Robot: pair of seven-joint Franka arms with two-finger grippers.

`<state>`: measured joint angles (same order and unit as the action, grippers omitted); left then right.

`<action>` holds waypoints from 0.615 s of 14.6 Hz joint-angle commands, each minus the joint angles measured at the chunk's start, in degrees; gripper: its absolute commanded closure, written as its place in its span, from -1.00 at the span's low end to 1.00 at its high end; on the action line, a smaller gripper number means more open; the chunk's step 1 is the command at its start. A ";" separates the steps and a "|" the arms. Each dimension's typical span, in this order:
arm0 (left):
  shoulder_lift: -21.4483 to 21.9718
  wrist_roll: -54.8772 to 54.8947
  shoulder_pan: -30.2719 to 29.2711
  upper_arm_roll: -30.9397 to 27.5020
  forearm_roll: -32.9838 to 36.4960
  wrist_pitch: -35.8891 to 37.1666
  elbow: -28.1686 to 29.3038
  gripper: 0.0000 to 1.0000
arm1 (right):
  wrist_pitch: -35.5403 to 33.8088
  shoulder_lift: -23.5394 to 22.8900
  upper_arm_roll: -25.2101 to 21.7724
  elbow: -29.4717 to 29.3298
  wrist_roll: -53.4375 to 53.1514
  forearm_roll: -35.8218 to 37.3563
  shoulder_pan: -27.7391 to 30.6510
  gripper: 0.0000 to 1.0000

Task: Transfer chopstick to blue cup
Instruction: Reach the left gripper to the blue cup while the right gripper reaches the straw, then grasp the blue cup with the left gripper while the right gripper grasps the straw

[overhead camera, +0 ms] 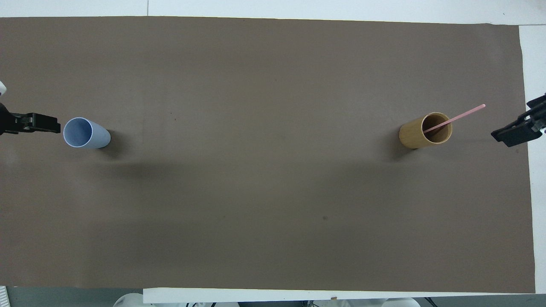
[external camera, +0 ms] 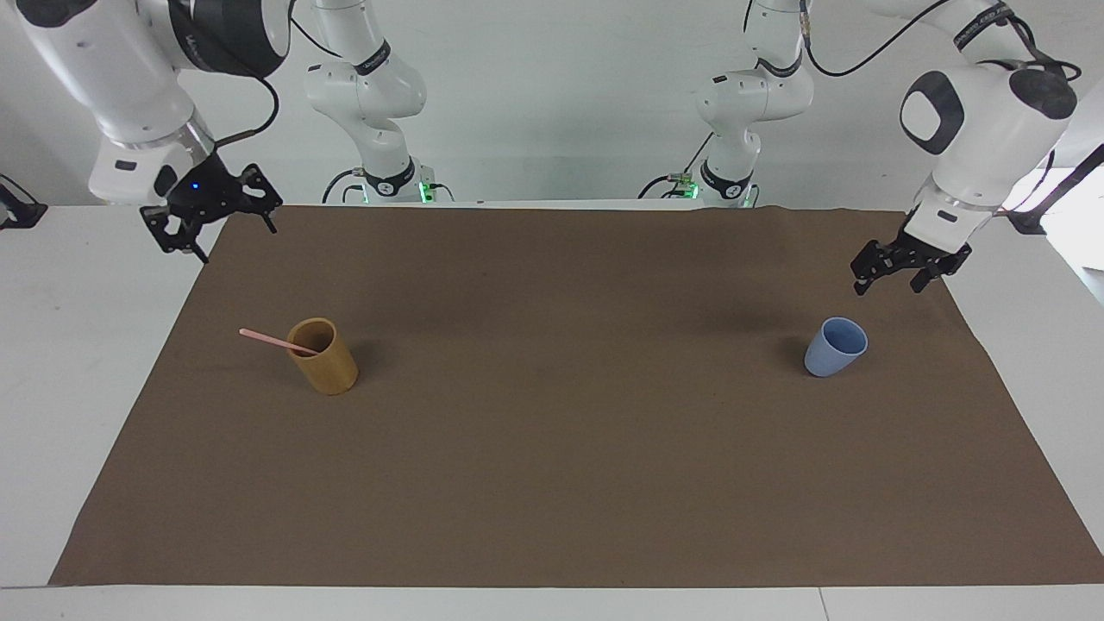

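A pale pink chopstick [external camera: 267, 339] leans in a tan-brown cylindrical cup [external camera: 326, 362] toward the right arm's end of the mat; its upper half sticks out over the rim, as the overhead view [overhead camera: 463, 114] shows. The blue cup [external camera: 835, 347] stands upright and empty toward the left arm's end, also in the overhead view [overhead camera: 85, 133]. My left gripper [external camera: 888, 278] is open, raised over the mat close beside the blue cup. My right gripper [external camera: 235, 241] is open, raised over the mat's edge, apart from the tan cup [overhead camera: 420, 136].
A brown mat [external camera: 552, 466] covers most of the white table [external camera: 78, 345]. The arms' bases [external camera: 388, 177] stand at the robots' edge of the table.
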<state>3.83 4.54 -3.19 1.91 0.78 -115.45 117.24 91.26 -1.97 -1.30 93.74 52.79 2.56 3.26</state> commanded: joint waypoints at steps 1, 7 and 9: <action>-3.29 -0.85 -0.41 0.29 -0.34 -4.86 0.70 -0.97 | 2.07 -2.51 0.16 0.65 15.19 -0.62 0.52 -1.00; -7.86 -0.59 -1.20 0.20 -0.34 -9.35 1.49 -0.89 | 12.78 -3.83 0.16 8.11 45.87 -0.80 2.80 -1.00; -7.96 -0.59 -1.12 0.20 -0.34 -9.27 1.49 -0.79 | 16.47 -3.57 0.25 10.48 52.03 -0.62 2.63 -1.00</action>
<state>-4.35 4.34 -3.79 1.85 0.78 -123.44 118.03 104.24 -6.63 -1.49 100.89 98.40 2.52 5.69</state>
